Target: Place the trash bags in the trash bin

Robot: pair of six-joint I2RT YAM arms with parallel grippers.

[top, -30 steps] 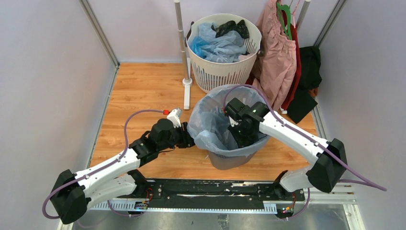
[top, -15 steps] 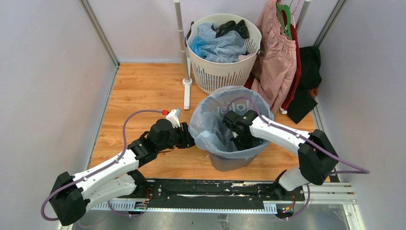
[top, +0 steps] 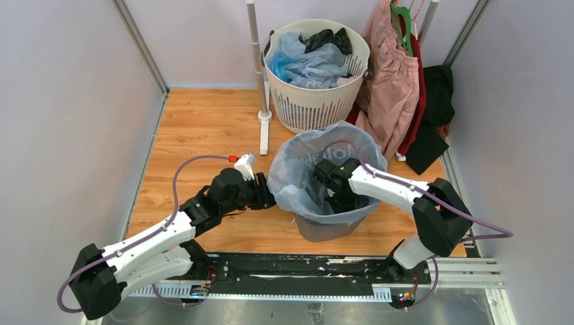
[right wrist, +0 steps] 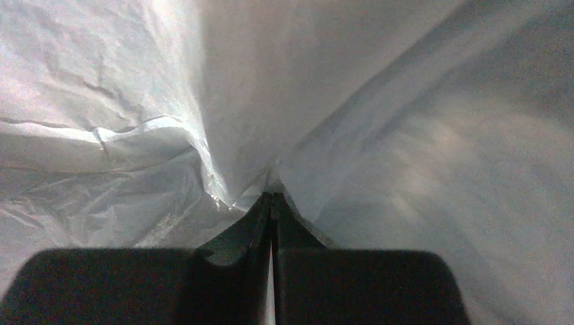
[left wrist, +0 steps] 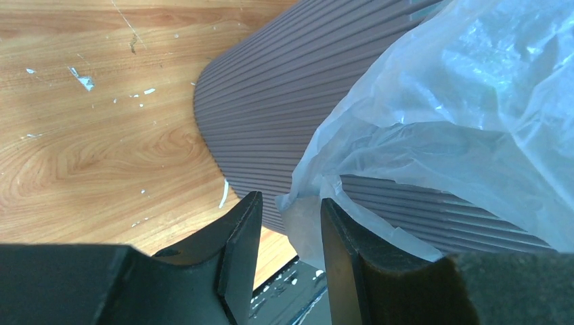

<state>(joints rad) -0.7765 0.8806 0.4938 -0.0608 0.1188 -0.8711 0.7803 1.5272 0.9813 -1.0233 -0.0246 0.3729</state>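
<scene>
**Bag Draped Over Bin, Pinched From Inside**

On the left, left gripper (left wrist: 291, 203) just beside the outer wall of the trash bin (left wrist: 271, 115), jaws narrowly apart around a hanging flap of the trash bag (left wrist: 440, 122) (flap between the fingers, not squeezed). In the middle, pale blue bag lining the mesh bin, edge spilling over the rim. To the right, right gripper (right wrist: 272, 196) down inside, jaws pressed together on a fold of plastic.

In the top view, the fingertips of the right gripper (right wrist: 272, 202) are hidden beneath its own wrist, deep inside the pale blue see-through plastic trash bag (top: 291, 177). That bag covers the dark grey mesh trash bin (top: 325, 227) except at 6 o'clock. The left wrist view cuts off the bin's rim.
</scene>
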